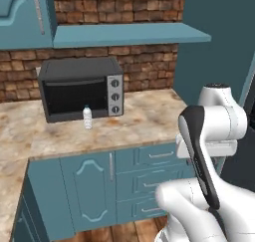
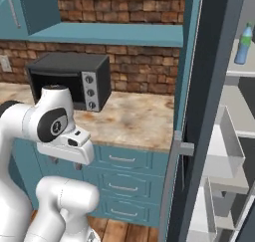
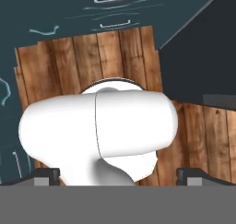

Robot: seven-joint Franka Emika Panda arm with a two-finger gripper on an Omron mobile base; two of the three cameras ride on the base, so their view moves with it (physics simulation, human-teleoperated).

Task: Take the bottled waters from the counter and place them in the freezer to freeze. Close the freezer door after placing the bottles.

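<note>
The clear bottled water (image 1: 87, 117) stands upright on the tabletop (image 1: 144, 119) in our left base view, just in front of the black toaster oven (image 1: 79, 88). In the right base view we see the blue bottle (image 2: 243, 46) on an upper shelf inside the freezer (image 2: 234, 131), whose door (image 2: 209, 111) stands open. In the hand view our end effector (image 3: 118, 176) points down at the wooden floor (image 3: 110, 57), fingertips (image 3: 46, 174) spread wide, holding nothing.

counter (image 1: 144, 117): beige marble pattern, smooth, faintly glossy
clear bottle (image 1: 87, 117), just before toaster oven (image 1: 79, 88): whitish plastic
toaster oven: matt black casing, silver panel
wall (image 1: 114, 6) behind oven: rough brick
floor (image 3: 106, 57): wood planks
</note>
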